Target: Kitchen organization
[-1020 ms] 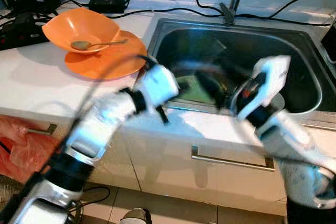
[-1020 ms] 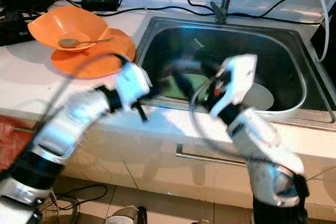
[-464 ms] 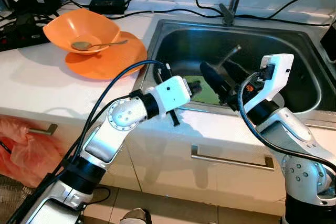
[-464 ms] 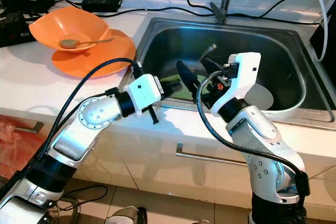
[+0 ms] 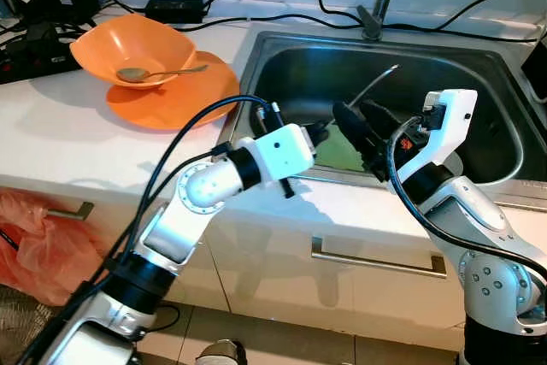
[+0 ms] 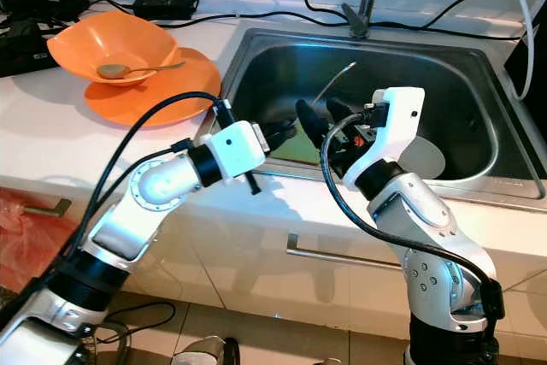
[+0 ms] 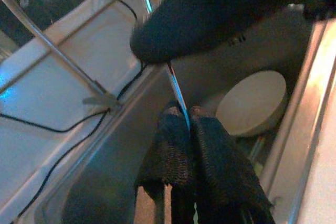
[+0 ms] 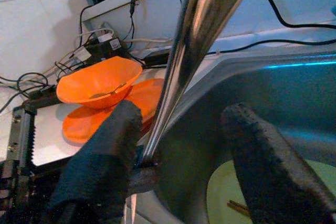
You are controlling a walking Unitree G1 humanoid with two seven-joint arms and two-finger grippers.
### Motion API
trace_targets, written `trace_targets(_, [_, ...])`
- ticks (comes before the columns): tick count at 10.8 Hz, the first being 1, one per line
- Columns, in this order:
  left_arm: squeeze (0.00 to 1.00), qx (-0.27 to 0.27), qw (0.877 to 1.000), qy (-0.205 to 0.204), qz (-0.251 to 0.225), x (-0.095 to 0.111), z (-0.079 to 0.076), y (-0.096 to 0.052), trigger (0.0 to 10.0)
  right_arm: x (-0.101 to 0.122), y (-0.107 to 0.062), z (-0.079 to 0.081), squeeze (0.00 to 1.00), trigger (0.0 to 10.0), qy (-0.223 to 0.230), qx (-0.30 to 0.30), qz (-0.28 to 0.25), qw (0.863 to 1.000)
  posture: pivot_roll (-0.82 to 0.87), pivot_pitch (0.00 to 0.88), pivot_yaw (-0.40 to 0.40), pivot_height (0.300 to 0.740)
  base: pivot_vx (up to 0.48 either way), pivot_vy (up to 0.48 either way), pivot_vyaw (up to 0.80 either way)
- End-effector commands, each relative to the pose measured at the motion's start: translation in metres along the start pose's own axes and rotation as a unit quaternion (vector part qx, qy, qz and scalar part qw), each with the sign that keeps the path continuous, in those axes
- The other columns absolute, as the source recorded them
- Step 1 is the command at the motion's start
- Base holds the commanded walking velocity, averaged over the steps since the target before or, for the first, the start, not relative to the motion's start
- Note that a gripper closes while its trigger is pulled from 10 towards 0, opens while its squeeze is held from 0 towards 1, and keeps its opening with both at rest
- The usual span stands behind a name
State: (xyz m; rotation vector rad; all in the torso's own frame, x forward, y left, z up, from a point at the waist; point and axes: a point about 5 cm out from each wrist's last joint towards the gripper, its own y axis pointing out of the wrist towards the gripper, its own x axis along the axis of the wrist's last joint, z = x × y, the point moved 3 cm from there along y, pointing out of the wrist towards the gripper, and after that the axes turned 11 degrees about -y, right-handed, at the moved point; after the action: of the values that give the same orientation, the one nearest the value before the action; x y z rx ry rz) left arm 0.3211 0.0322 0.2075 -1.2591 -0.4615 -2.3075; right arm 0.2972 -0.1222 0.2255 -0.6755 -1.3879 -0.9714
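Slim steel utensil (image 5: 363,98), mid-frame above the steel sink (image 5: 479,66), is pinched by the left gripper (image 5: 314,132); the right gripper (image 5: 359,130) is spread wide around it, and the left has drifted closer, suggesting a handover. Orange bowl (image 5: 128,50) waits upper left.

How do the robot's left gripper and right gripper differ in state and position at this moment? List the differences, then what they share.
The left gripper is shut on the metal utensil; the right gripper is open, fingers either side of that utensil's handle. The left gripper reaches in from the orange bowl side, the right from the opposite side. Both hover over the sink, near its front edge.
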Motion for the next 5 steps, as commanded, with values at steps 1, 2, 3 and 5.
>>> trace_targets(1, [0.0,0.0,1.0,0.007,-0.005,0.002,-0.003,0.001,0.0,0.0,0.0,0.002,0.0,4.8,0.002,0.001,0.006,1.0,0.08,0.089,0.005,0.74,0.0,0.0,0.0])
trace_targets(2, [0.0,-0.003,1.0,0.007,-0.012,0.003,-0.008,0.001,0.0,-0.001,0.0,0.002,0.0,10.0,0.003,-0.001,0.008,1.0,0.08,0.092,0.004,0.74,0.0,0.0,0.0])
trace_targets(3, [0.0,-0.008,1.0,0.008,-0.016,0.004,-0.011,0.001,0.0,-0.002,0.0,0.002,0.0,10.0,0.003,-0.004,0.01,1.0,0.08,0.095,0.003,0.74,0.0,0.0,0.0])
trace_targets(5, [0.0,-0.011,1.0,0.007,-0.024,0.007,-0.015,0.002,0.0,-0.003,0.001,0.0,0.0,8.6,0.004,-0.009,0.012,1.0,0.08,0.099,0.002,0.74,0.0,0.0,0.0])
